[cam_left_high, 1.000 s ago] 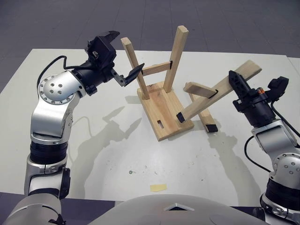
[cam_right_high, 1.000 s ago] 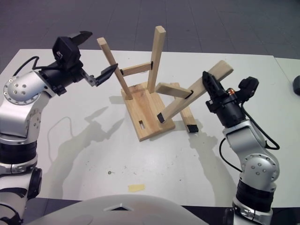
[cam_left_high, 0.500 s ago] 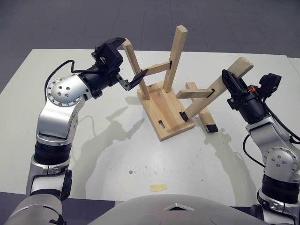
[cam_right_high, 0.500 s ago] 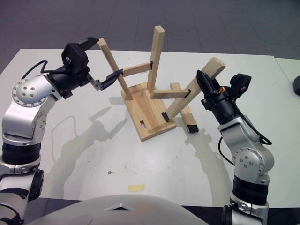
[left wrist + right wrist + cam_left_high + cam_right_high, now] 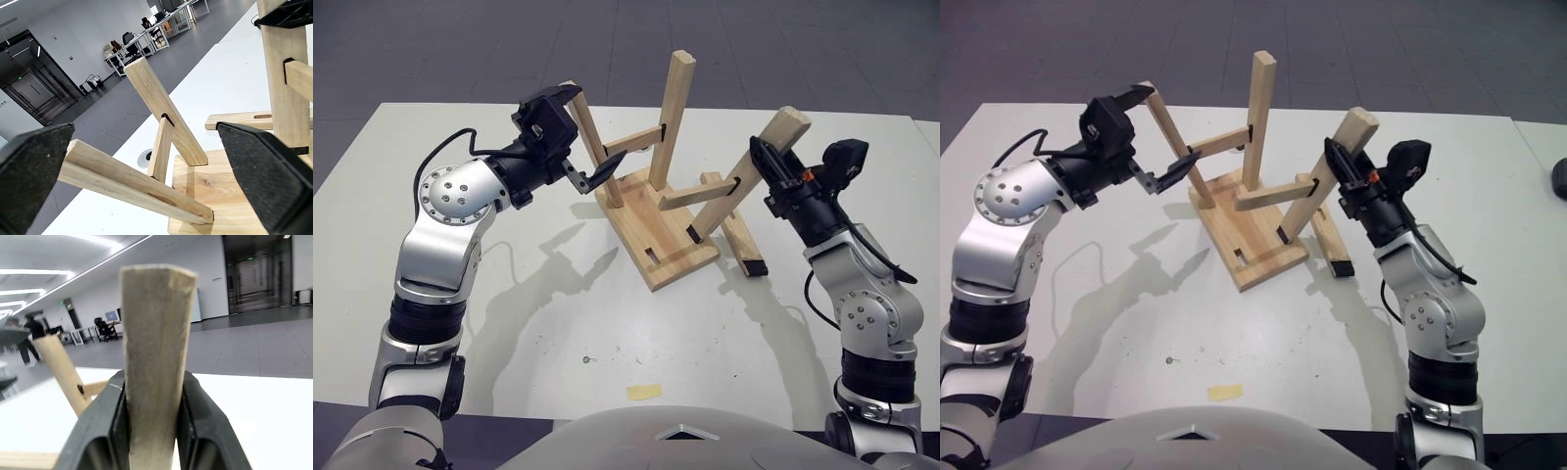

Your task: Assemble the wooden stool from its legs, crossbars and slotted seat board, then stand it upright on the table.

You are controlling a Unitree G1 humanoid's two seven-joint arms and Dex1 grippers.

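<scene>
Here, left jaws wide, right jaws tight on slanted leg [image 5: 729, 196], spare leg [image 5: 742, 243] alongside.

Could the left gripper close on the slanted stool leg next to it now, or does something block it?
Probably not. The left gripper is open, but its fingers are spaced along that leg's length, not on either side of it.
</scene>
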